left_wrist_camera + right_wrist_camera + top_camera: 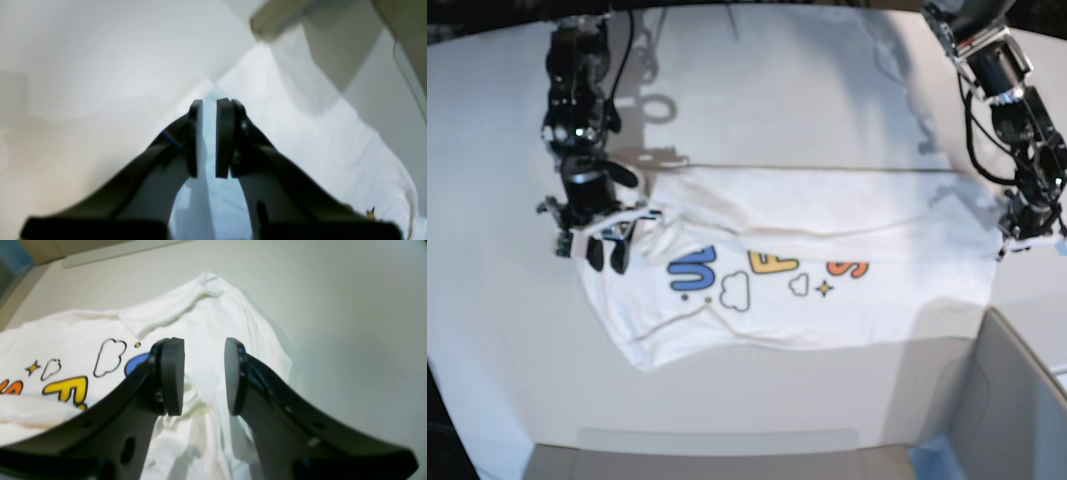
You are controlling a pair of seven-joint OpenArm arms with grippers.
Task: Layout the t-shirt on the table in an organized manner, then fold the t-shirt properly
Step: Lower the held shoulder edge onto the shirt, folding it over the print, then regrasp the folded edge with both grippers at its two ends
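On the left of the base view, the right arm reaches down from the table's far edge, its wrist bent so the right gripper [607, 250] hangs just over the end of the t-shirt [827, 225] that lies there. Its wrist camera shows the two dark pads [172, 373] standing well apart with nothing between them, the white cloth below and a blue letter [135, 362] peeking from behind one finger. The t-shirt lies spread sideways across the middle of the white table [777, 100], its far half folded over toward the near side so that only the lower parts of the blue, yellow and orange letters, a cloud outline and a small star show. On the right, the left arm comes down from the far corner in a bent line, and the left gripper [1027, 232] sits at the other end of the shirt; its wrist view shows the pads [224, 136] parted by only a narrow gap above the cloth [300, 133], gripping nothing. A grey box [1017, 400] with a blue corner sits at the near right; I cannot tell what is in it.
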